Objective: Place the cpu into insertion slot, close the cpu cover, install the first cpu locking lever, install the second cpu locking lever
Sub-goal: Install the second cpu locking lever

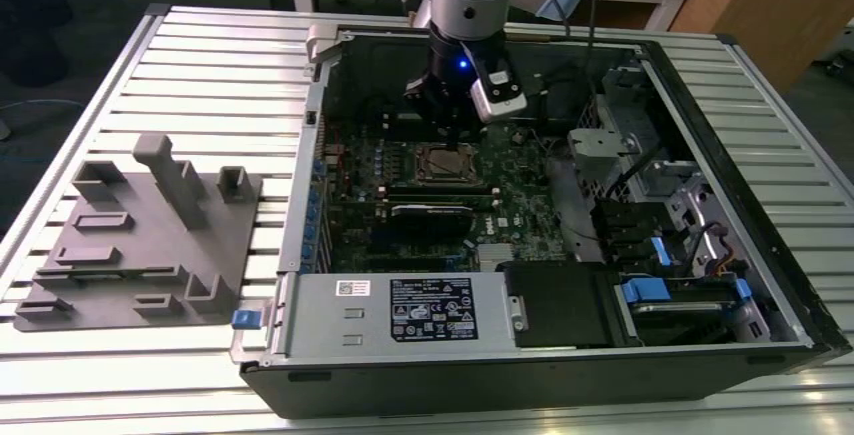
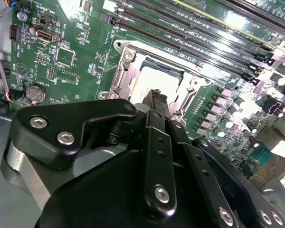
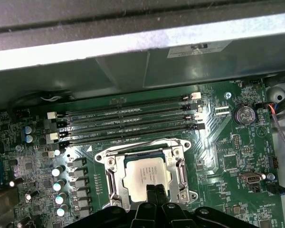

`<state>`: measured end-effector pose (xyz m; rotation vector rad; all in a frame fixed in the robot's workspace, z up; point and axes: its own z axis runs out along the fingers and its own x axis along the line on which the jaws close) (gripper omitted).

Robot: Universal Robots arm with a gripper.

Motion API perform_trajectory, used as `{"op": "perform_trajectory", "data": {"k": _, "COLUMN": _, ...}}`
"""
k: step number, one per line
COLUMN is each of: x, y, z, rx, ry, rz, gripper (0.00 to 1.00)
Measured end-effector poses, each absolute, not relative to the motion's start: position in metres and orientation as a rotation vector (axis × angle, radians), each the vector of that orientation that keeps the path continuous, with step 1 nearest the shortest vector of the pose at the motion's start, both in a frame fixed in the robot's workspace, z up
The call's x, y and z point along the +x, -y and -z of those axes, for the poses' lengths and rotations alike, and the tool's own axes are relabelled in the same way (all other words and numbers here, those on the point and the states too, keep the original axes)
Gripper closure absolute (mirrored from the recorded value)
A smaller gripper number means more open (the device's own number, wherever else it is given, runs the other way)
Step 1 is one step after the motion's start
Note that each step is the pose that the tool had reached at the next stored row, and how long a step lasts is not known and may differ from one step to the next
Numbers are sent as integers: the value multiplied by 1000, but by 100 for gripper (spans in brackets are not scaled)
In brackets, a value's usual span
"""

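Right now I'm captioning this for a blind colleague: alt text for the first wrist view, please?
The silvery cpu sits on the green circuit board with the cpu cover framing it, and the black hand hovers at one edge. Long black slots run alongside.

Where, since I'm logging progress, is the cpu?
In the first wrist view the cpu sits in the insertion slot, beside the long memory slots, close by the gripper.
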<state>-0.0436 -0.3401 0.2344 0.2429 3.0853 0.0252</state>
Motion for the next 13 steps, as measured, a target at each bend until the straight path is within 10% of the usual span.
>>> {"op": "perform_trajectory", "data": {"k": 13, "x": -44, "y": 343, "z": -234, "rx": 243, "ry": -3085, "rz": -25, "gripper": 89}}
